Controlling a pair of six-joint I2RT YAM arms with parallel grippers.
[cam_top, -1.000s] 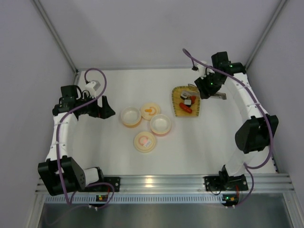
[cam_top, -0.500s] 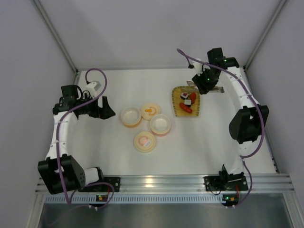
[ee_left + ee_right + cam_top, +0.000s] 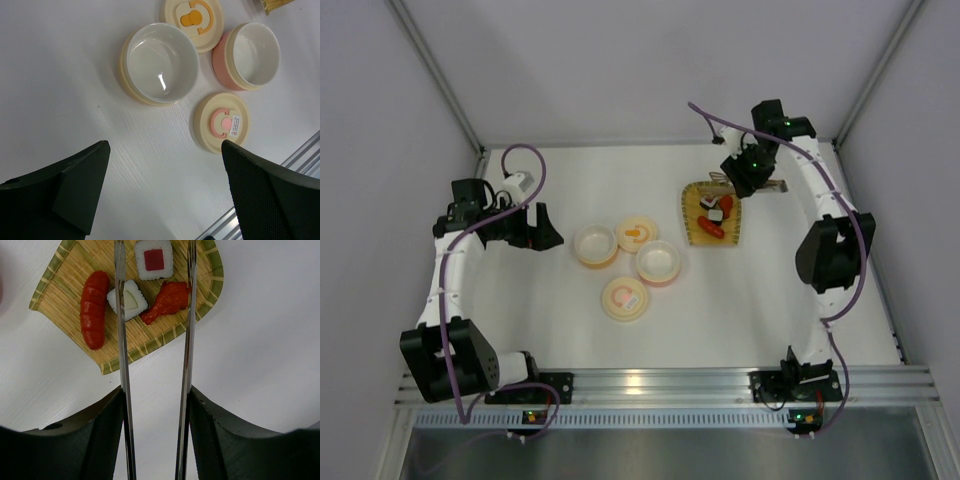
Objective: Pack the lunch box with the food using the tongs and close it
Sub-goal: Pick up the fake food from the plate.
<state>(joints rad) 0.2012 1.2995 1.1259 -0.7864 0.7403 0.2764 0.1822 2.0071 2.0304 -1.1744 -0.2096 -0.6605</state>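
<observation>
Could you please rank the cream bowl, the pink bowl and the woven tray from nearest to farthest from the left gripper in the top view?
1. Cream bowl, just beside the left gripper.
2. Pink bowl, mid-table.
3. Woven tray, far right side.

Claw (image 3: 156, 405) clasps the tongs (image 3: 122, 340) — tips above the woven tray (image 3: 65, 282).

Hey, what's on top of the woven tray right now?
Four food pieces lie on the tray: a red sausage, a sushi roll, a white piece and an orange-red piece. The tongs cross above, hiding thin strips of it.
</observation>
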